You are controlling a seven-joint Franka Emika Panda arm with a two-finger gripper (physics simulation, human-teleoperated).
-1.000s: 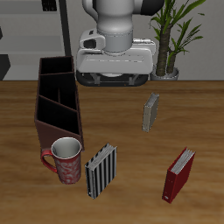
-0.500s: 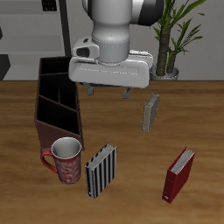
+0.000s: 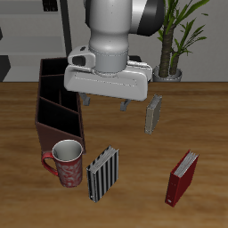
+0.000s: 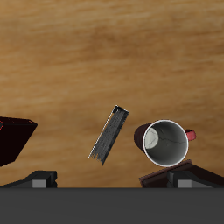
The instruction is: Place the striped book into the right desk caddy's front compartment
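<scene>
At left, the desk caddy (image 3: 59,105) is standing open beside a mug (image 3: 66,164). At lower centre, the striped book (image 3: 102,173), likely thin, stiff and light, is waiting upright, its top edge free for pinching. Above, the gripper (image 3: 105,103) is hovering, fingers apart and empty.
</scene>
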